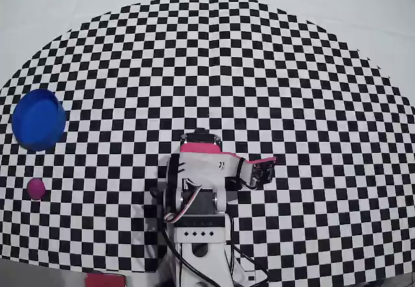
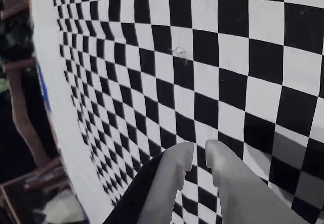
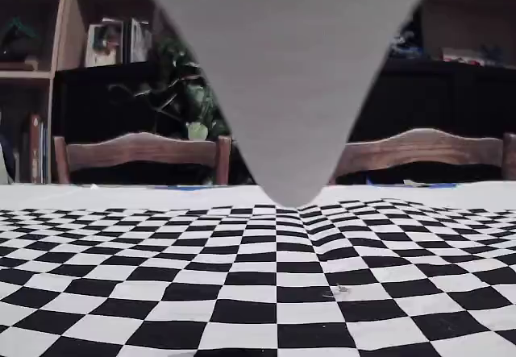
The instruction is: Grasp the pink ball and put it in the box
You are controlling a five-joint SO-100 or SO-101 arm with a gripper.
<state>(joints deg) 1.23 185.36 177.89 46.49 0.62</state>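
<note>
The pink ball (image 1: 35, 188) lies on the checkered mat at the far left of the overhead view. The box (image 1: 39, 120), a round bright-blue container, stands just beyond it, about two ball widths away. My gripper (image 1: 264, 170) is folded back near the arm's base, far to the right of both. In the wrist view the gripper (image 2: 200, 152) hovers over bare checker squares, its pale fingers almost together with nothing between them. Ball and box do not show in the wrist or fixed views.
The arm's base (image 1: 198, 235) sits at the mat's near edge with cables trailing. A red object (image 1: 104, 279) lies at the bottom left. In the fixed view a blurred grey shape (image 3: 286, 75) hangs at top centre; wooden chairs (image 3: 141, 155) and shelves stand behind the table.
</note>
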